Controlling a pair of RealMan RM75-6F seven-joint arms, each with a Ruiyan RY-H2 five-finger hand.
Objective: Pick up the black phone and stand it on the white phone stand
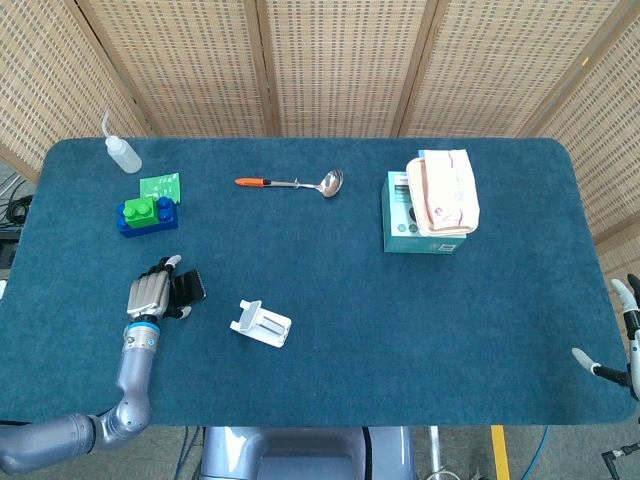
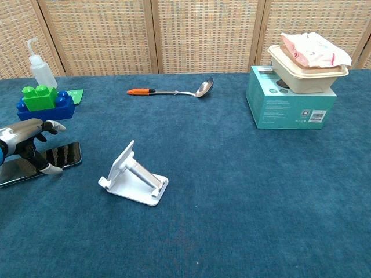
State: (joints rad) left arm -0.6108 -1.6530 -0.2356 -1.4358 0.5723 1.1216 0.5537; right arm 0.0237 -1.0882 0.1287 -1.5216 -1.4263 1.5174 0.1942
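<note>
The black phone point(image 2: 65, 155) lies flat on the blue table, near its left front; in the head view only the phone's right end point(image 1: 193, 286) shows. My left hand point(image 2: 28, 145) arches over the phone's left part, fingers apart, with the thumb tip by its near edge. From the head view, the left hand point(image 1: 150, 294) covers most of the phone. The white phone stand point(image 2: 134, 176) sits just right of the phone, with nothing on it point(image 1: 261, 323). My right hand point(image 1: 622, 338) rests off the table's right front corner, fingers spread, holding nothing.
Green and blue toy bricks point(image 2: 42, 100) and a squeeze bottle point(image 2: 42, 69) stand behind the phone. A spoon with an orange handle point(image 2: 174, 90) lies at the back middle. A teal box point(image 2: 290, 104) carrying a food container stands at the back right.
</note>
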